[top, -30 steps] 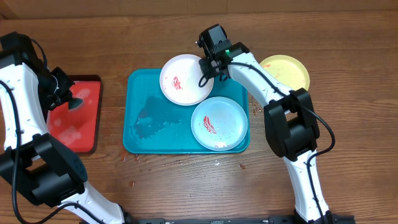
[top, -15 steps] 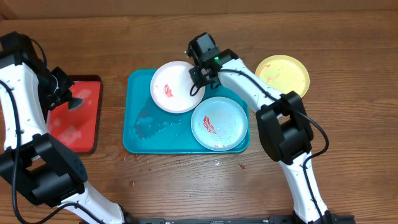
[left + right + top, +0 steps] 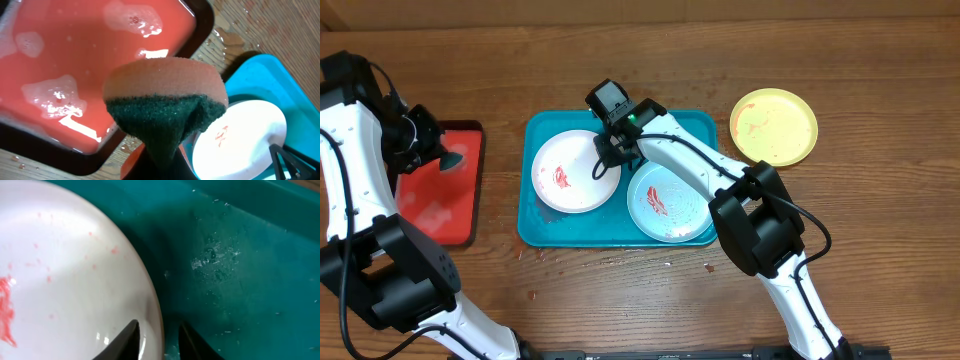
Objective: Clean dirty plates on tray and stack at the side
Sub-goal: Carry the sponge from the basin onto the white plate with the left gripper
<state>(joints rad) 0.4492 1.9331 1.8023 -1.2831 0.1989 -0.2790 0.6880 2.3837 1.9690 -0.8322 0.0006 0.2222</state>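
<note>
**About to grip the first plate, with all the scrubbing and stacking left to do**

Straddling the right rim of the white plate (image 3: 565, 172) with the right gripper (image 3: 159, 332), open around the edge with a finger to either side of it, going by the right wrist view. Seeing that plate flat in the left half of the tray (image 3: 548, 228), with the red smear (image 3: 560, 178) facing up and plainly unwiped.

Just beside it, in the right half of the same tray, finding the light blue-green plate (image 3: 670, 200), close against the white one. Cannot tell whether touching. Carrying its own red smear too.

Farther out, spotting the yellow-green plate (image 3: 775, 125) off the tray on the table (image 3: 880, 250), well apart to the right. Showing a faint reddish trace; cannot tell whether washed or not.

Across on the far left, squeezing a sponge (image 3: 165, 95) in the left gripper (image 3: 423, 152), closed tight enough to fold the orange foam and green scouring face. Poised over the red tray (image 3: 60, 60) of soapy water, well apart from every plate.

Judging from all this: early going. Counting two dirty plates on the tray for certain, and no stack anywhere. Left to do, most likely: bring sponge and white plate together, wipe, repeat for the others, then pile all three at the side.
</note>
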